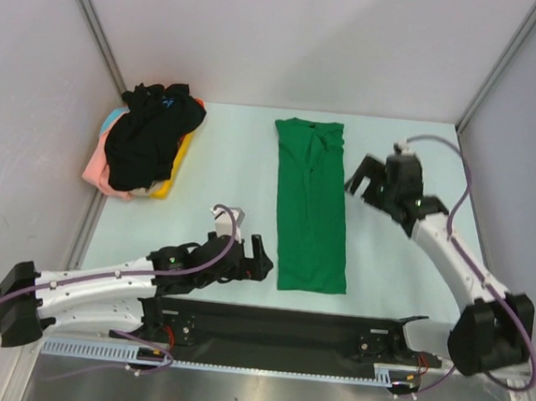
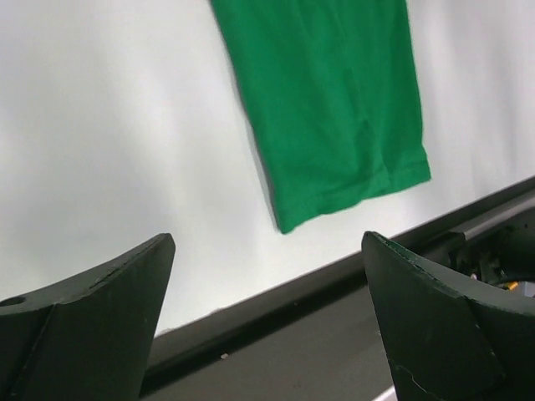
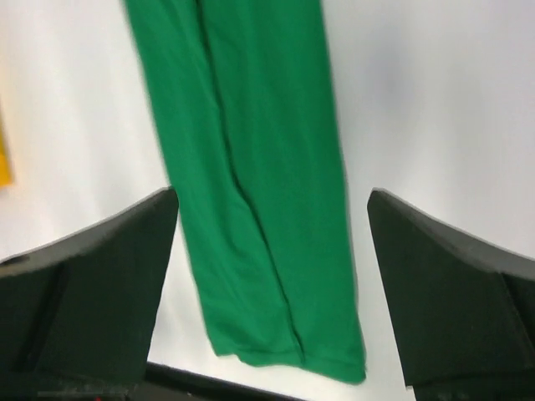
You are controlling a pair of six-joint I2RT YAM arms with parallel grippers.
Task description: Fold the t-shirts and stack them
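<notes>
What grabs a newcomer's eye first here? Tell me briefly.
A bright green cloth t-shirt, folded into a long narrow strip, lies flat at the middle of the pale table. At the far left corner, a rumpled black cloth t-shirt tops a heap of pink and yellow ones.

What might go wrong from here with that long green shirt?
1. The green shirt lies as a narrow strip with a lengthwise fold; the open left gripper and right gripper are both off it. Pinching only the top layer might undo that fold.
2. Its near hem lies close to the black rail, so the left gripper might bump that.
3. The black shirt sits crumpled atop the pile, so it would likely make a poor base.
</notes>
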